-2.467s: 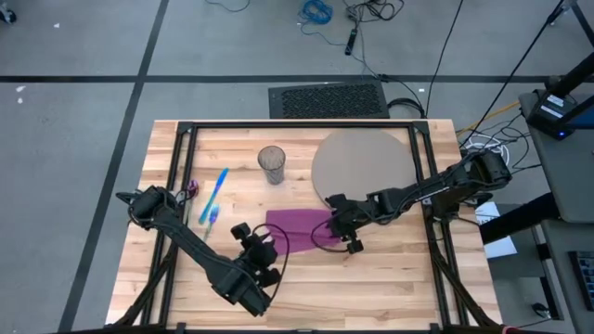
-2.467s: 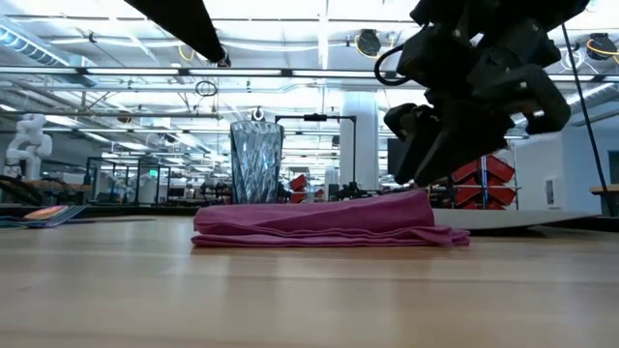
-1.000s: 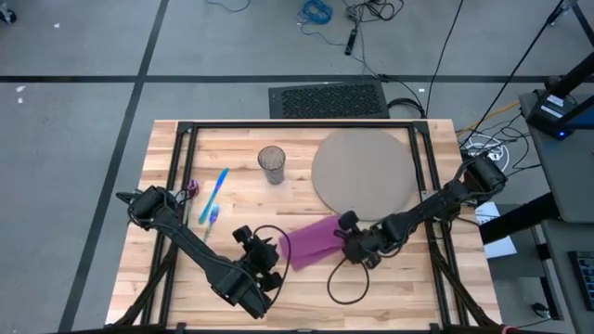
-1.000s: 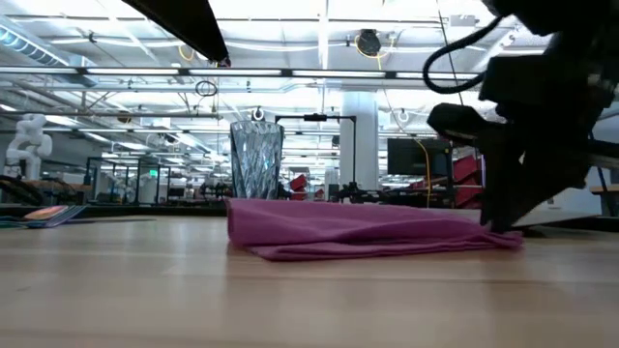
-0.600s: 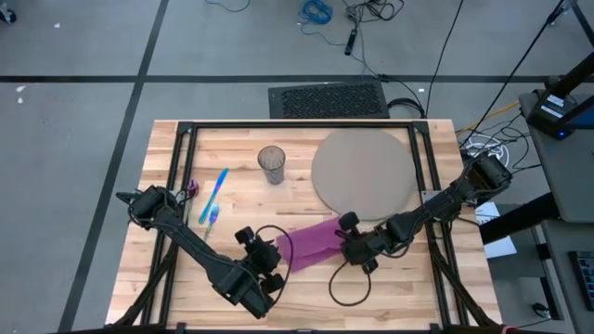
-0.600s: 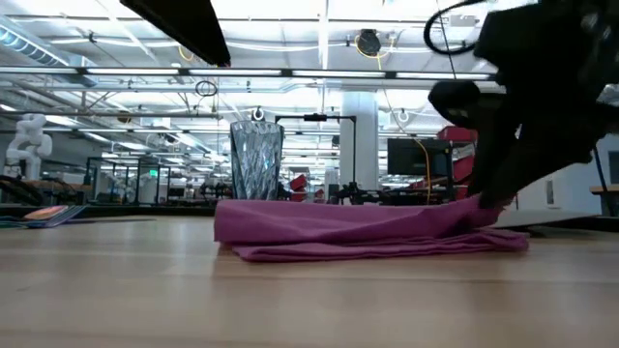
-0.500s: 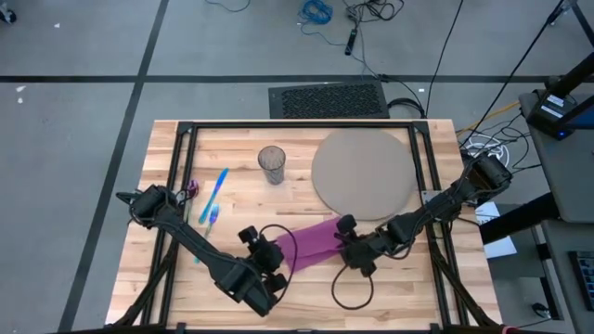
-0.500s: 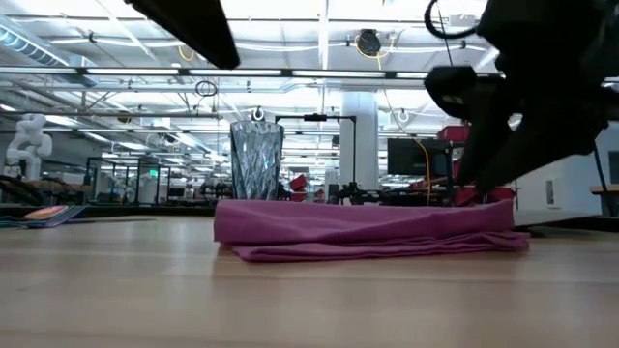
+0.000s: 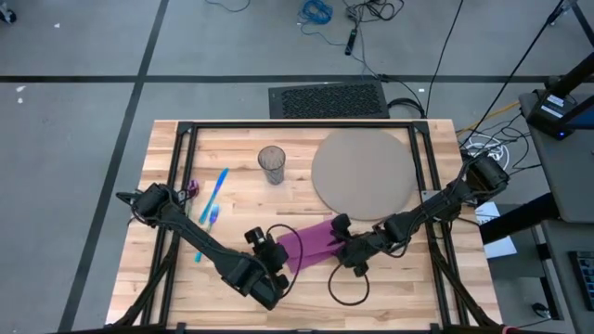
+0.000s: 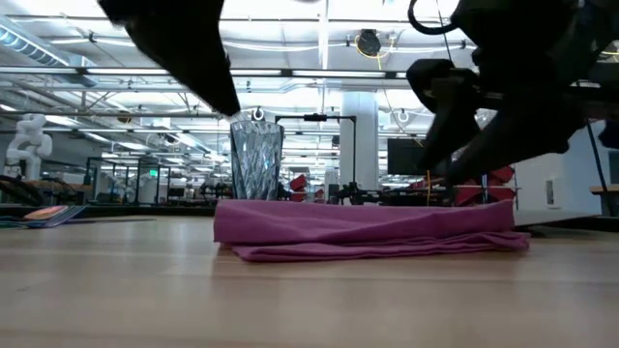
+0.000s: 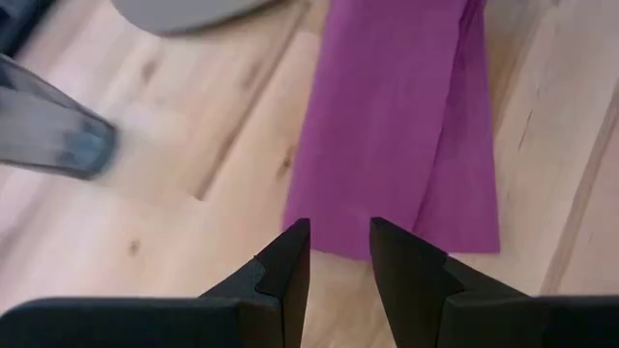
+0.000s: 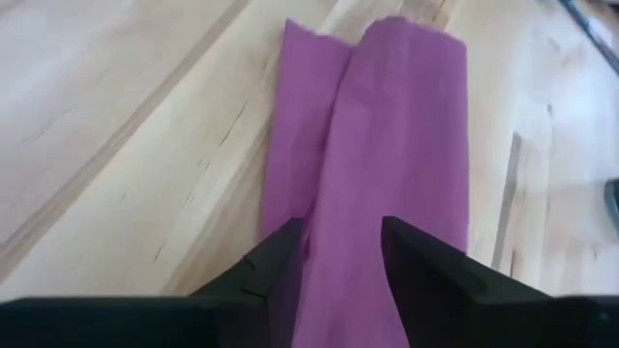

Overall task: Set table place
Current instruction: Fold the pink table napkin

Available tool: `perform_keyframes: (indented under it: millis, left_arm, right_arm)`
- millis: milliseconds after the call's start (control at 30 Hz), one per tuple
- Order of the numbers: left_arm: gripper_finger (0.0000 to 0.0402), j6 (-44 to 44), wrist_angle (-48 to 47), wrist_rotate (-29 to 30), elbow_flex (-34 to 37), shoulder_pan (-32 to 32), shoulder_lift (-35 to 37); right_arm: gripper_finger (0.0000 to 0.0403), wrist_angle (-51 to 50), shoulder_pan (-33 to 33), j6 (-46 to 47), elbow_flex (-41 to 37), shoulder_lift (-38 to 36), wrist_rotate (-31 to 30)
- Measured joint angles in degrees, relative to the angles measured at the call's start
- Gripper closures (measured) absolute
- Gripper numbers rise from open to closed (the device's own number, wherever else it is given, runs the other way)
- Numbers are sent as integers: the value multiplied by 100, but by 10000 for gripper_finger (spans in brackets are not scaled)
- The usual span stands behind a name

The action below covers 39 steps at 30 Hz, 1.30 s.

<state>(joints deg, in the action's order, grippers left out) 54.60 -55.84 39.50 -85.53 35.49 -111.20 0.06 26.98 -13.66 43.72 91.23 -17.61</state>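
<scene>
Where the overhead camera looks straight down, a light-wood plank table (image 9: 232, 269) with a black metal frame fills the middle, standing on a grey floor crossed by dark tape lines. Loose cables and a black ribbed mat (image 9: 328, 99) lie on the floor beyond its far edge.

On the table, a large round grey-tan mat (image 9: 362, 172) sits toward the far right. A clear glass (image 9: 271, 165) stands upright to its left, apart from it. Further left, blue cutlery (image 9: 214, 196) lies on the wood, with a small pink piece (image 9: 192, 186) beside it.

A folded purple napkin (image 9: 311, 245) lies flat near the front centre of the table, just in front of the mat's near edge.

2 dark arms reach toward the napkin. The left gripper (image 9: 275, 263) is at the napkin's left end; its 2 fingers (image 11: 290, 261) stand a little apart, over the cloth's edge, with nothing between them. The right gripper (image 9: 345, 243) is at the napkin's right end; its fingers (image 12: 280, 253) are parted above the cloth and grip nothing.

From table height, the napkin (image 10: 368, 230) rests in soft folds on the wood, with the glass (image 10: 256, 160) behind it. Beyond is a large bright room with ceiling lights, pipes, shelving and a white robot arm (image 10: 27, 140) at far left.
</scene>
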Motion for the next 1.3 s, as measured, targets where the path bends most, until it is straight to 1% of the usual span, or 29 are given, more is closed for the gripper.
perform_keyframes:
  millis: [100,233,333,467,533,700,800,900,1000,1200,1300]
  left_arm:
    - [305,-8,360,-150,248,-29,-6]
    - [305,-171,745,-254,413,-44,-7]
    - [305,-717,1533,-730,577,-101,-7]
    - [305,-1649,2985,-1617,824,-180,-7]
    - [306,-1770,3376,-1832,953,-236,-7]
    - [306,-1457,3263,-1920,1176,-488,-40]
    - [306,-1448,3318,-2193,1244,-573,-137]
    - [307,-1498,3703,-2688,1301,-699,-327]
    - [307,-1545,3995,-2893,1311,-794,-486]
    - [307,-1610,4177,-2915,1311,-838,-549]
    - [307,-1612,4162,-2948,1311,-842,-551]
  right_arm:
    - [273,198,-32,-54,4,184,7]
    - [273,351,-87,-47,2,466,203]
    - [273,535,-118,-55,2,671,277]
    - [273,725,-207,-95,3,840,261]
    - [273,749,-264,-96,2,925,253]
    - [273,867,-336,-74,2,994,250]
    - [273,857,-341,-65,2,994,207]
    - [273,845,-341,-54,2,994,140]
    - [273,834,-343,-36,2,994,128]
    - [275,725,-345,10,2,994,121]
    - [293,604,-401,64,11,992,125]
